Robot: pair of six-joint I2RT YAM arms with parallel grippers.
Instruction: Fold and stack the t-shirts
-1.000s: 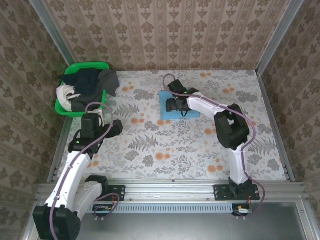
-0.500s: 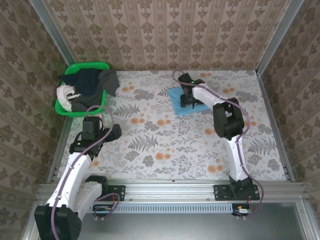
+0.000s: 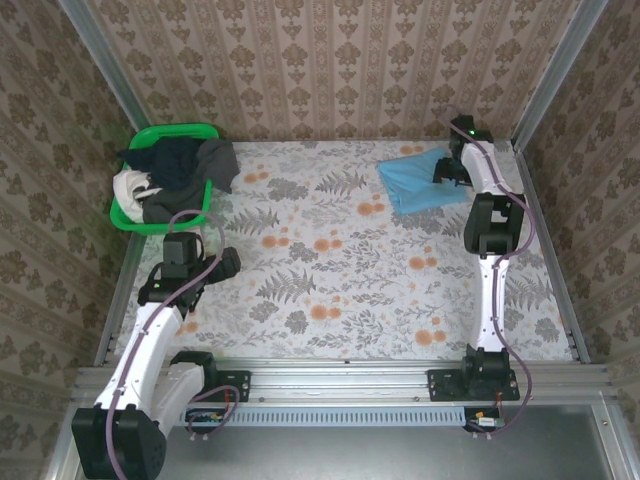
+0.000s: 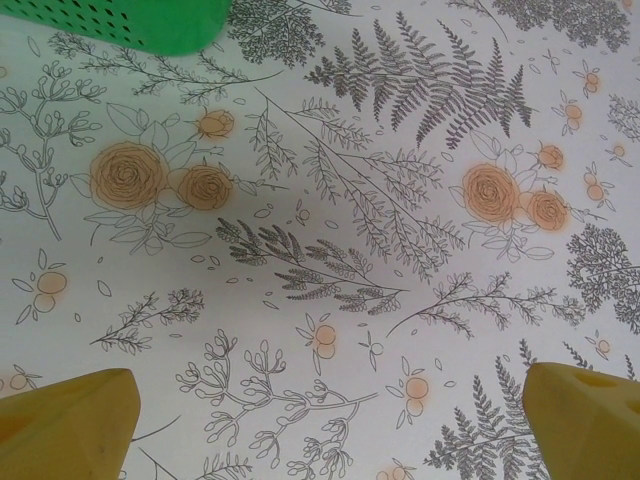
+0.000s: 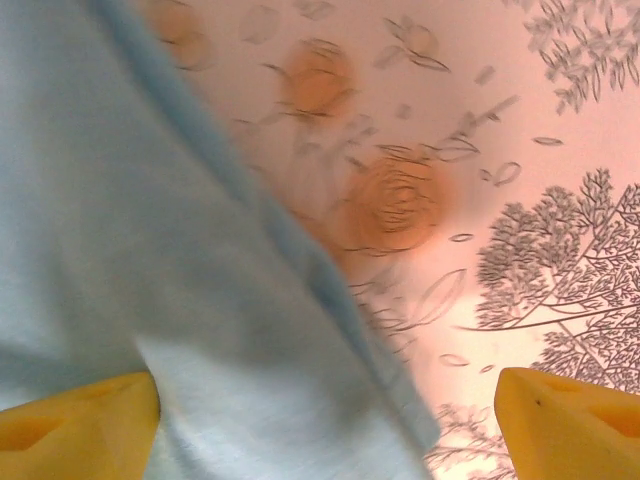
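A folded light blue t-shirt (image 3: 415, 185) lies at the back right of the table. My right gripper (image 3: 446, 168) sits at its right edge. In the right wrist view the blue cloth (image 5: 150, 250) spreads under and between the yellow fingers (image 5: 75, 425), which stand wide apart, so my right gripper (image 5: 325, 425) is open. Dark t-shirts (image 3: 185, 160) and a white one (image 3: 128, 187) are heaped in the green basket (image 3: 175, 130). My left gripper (image 3: 188, 260) hovers open in front of the basket, with bare tablecloth between its fingers (image 4: 65, 420).
The basket's green wall (image 4: 130, 25) lies just beyond my left gripper. Patterned walls enclose the table on three sides, and the right arm reaches close to the back right corner (image 3: 510, 145). The flowered tablecloth (image 3: 330, 270) covers the table.
The right arm has swept from the table's middle to the back right, and the blue shirt slid along with it. The left arm has barely shifted.
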